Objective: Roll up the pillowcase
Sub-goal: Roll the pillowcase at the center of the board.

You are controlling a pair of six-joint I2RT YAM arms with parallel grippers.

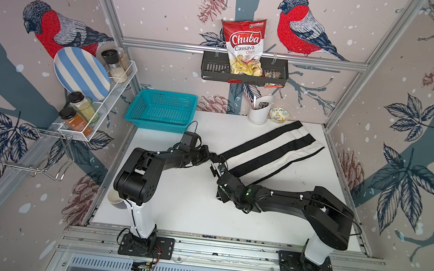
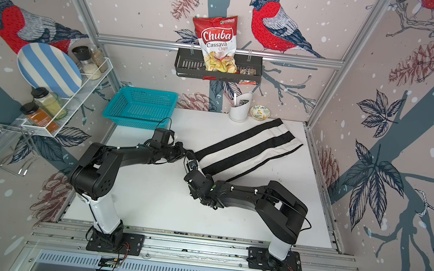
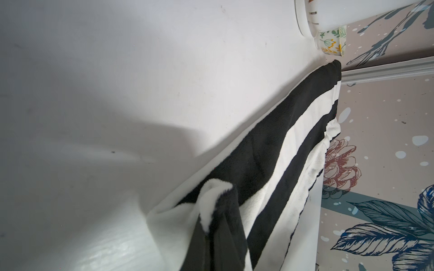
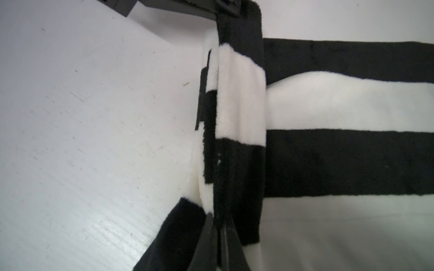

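The pillowcase (image 1: 270, 151) (image 2: 248, 148), with broad black and white stripes, lies slantwise on the white table, from the middle toward the back right corner. Its near short edge is raised off the table and held by both grippers. My left gripper (image 1: 211, 156) (image 2: 188, 153) is shut on one corner of that edge. My right gripper (image 1: 216, 169) (image 2: 189, 166) is shut on the other corner. The left wrist view has a bunched fold of the pillowcase (image 3: 270, 150) pinched in my left gripper (image 3: 211, 237). The right wrist view has the lifted edge of the pillowcase (image 4: 239, 105) running from my right gripper (image 4: 219, 234) to the left gripper at the far end.
A teal basket (image 1: 161, 109) stands at the back left of the table. A white utensil holder (image 1: 259, 113) and a small floral bowl (image 1: 279, 114) stand by the pillowcase's far end. A cup (image 1: 115, 198) sits by the left arm's base. The right wall runs close to the cloth.
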